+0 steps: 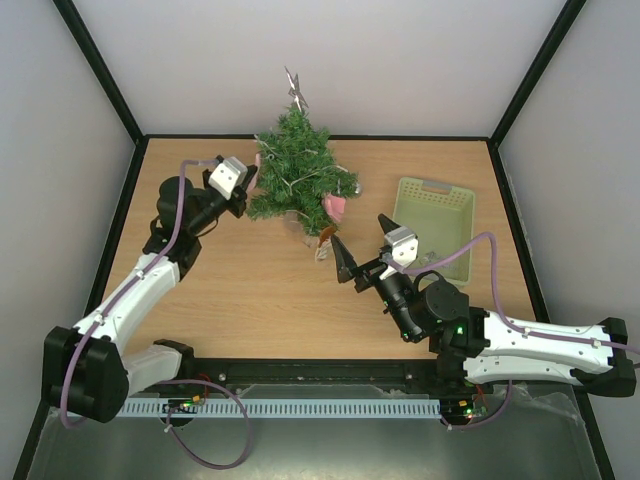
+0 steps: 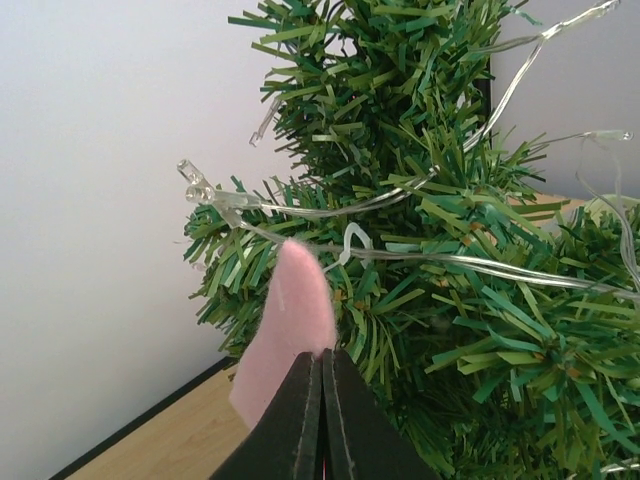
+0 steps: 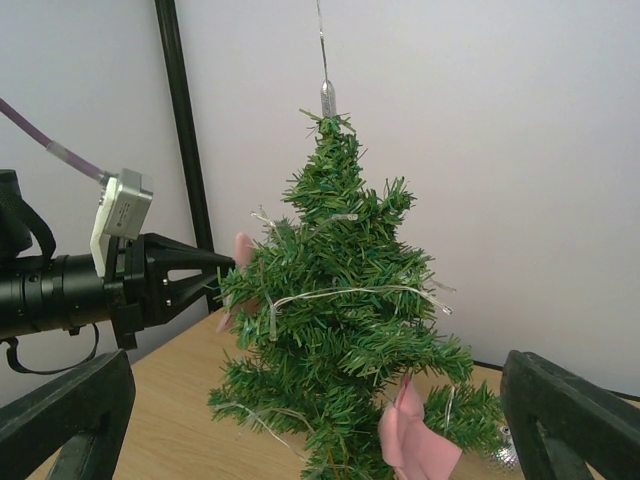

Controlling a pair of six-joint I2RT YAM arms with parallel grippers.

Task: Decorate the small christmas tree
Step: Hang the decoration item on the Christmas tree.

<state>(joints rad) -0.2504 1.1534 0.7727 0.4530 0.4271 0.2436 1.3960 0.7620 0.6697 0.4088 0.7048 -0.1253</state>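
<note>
Right wrist: bushy, wire-lit small christmas tree (image 3: 345,340)

We look down on a pale wooden tabletop (image 1: 250,300) with a dark border, enclosed by plain white walls: one far (image 1: 400,60), one left (image 1: 50,150), one right (image 1: 590,150). Black posts (image 1: 101,70) rise at the two far corners. The light is soft and even, casting faint shadows. A grey sheet (image 1: 330,450) lies along the near edge.
</note>
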